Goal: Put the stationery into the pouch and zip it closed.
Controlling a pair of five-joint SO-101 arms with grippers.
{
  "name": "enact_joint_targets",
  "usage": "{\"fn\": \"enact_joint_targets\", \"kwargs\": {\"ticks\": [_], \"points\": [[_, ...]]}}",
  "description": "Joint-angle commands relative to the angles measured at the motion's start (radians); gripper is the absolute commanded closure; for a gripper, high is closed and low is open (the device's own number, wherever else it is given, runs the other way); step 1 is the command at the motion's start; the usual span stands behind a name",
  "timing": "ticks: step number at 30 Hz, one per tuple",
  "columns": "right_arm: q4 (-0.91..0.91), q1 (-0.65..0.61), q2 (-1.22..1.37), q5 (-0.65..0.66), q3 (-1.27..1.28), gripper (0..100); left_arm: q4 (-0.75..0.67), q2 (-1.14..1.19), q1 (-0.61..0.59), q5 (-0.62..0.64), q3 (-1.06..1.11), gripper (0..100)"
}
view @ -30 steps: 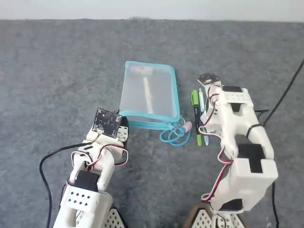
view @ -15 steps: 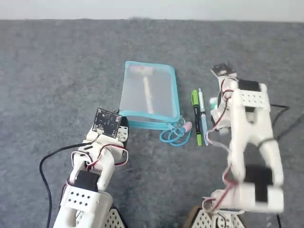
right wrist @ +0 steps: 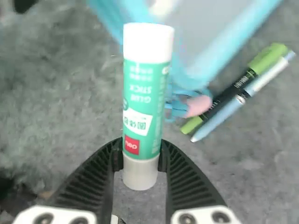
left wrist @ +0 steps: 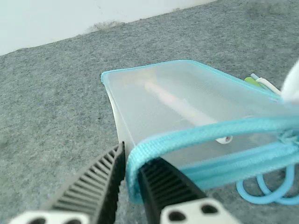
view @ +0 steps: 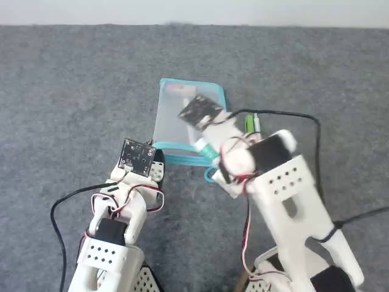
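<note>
Pouch (view: pixel 173 121) is lying flat on grey worktop (view: pixel 73 85), w/ a pale stick-shaped item inside. L end effector (left wrist: pixel 128 161) is pinching pouch's teal zip edge at near corner and holding it raised, so mouth is gaping. R end effector (right wrist: pixel 138 151) is clamping glue stick (right wrist: pixel 142 88) by its base, cap end pointing twd pouch, approx. over its near-right corner. We're noting green pen (right wrist: pixel 264 56) and blue pen (right wrist: pixel 261 78) lying side by side just beside pouch, teal cord loops (left wrist: pixel 261 191) near them.
</note>
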Motion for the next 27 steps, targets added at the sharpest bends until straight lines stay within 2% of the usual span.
{"fn": "enact_joint_targets", "kwargs": {"ticks": [1, 10, 14, 17, 23, 27], "points": [[0.001, -0.062, 0.090, -0.006, -0.055, 99.1, -0.005, 0.000, 0.002, 0.014, -0.051, 99], [0.010, -0.087, 0.257, -0.009, -0.169, 99.1, -0.006, 0.000, 0.003, 0.012, -0.051, 99], [0.012, -0.079, 0.337, -0.021, -0.230, 99.1, -0.002, -0.002, 0.072, 0.006, -0.051, 99], [0.024, -0.051, 0.420, -0.083, -0.293, 99.1, 0.000, -0.002, 0.114, 0.006, -0.045, 99], [0.031, 0.054, 0.529, -0.173, -0.456, 99.1, -0.002, -0.002, 0.123, -0.025, -0.041, 99], [0.022, 0.053, 0.530, -0.203, -0.543, 99.0, -0.002, -0.002, 0.141, -0.034, -0.041, 99]]}}
